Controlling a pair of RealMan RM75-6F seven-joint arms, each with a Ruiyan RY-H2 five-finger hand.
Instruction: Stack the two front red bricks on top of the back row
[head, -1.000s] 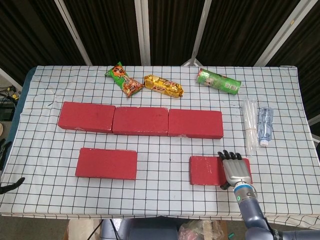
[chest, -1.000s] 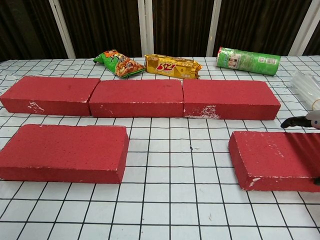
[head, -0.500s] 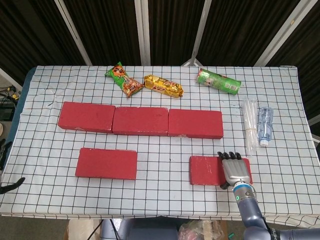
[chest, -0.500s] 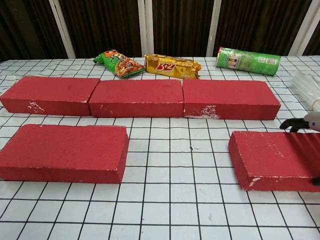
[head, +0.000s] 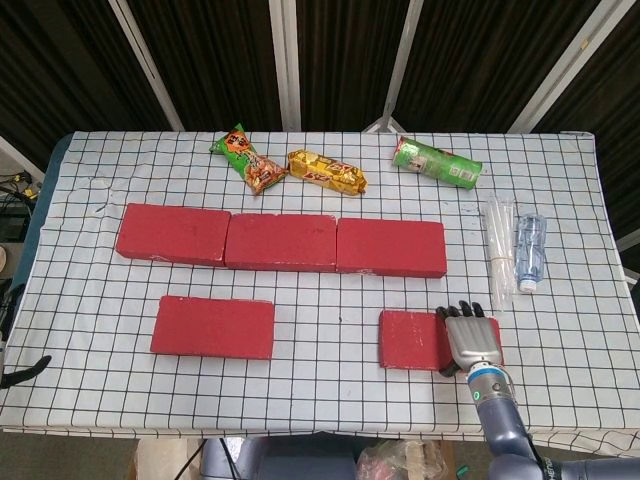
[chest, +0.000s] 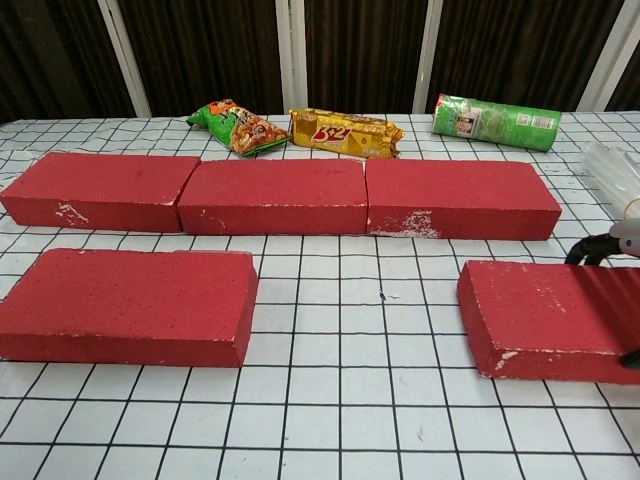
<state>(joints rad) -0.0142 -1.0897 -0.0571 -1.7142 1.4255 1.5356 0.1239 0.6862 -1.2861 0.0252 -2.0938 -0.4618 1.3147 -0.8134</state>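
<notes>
Red bricks number five: three are lying end to end, touching, as the back row (head: 281, 241), and two are sitting in front, the front left brick (head: 212, 326) and the front right brick (head: 430, 340). The right hand (head: 472, 340) is lying over the right end of the front right brick, fingers draped over its far edge, thumb at the near side, apparently gripping it. One green snack bag (head: 247, 160), one yellow biscuit pack (head: 327, 171), one green canister (head: 436, 163), one water bottle (head: 529, 250) are resting on the checked tablecloth (head: 90, 300).

The right robot hand (head: 470, 337) reaches up from the near edge on its grey forearm, palm down, dark fingers (head: 461, 311) pointing far. The left robot hand is partly in sight at the far left edge.
</notes>
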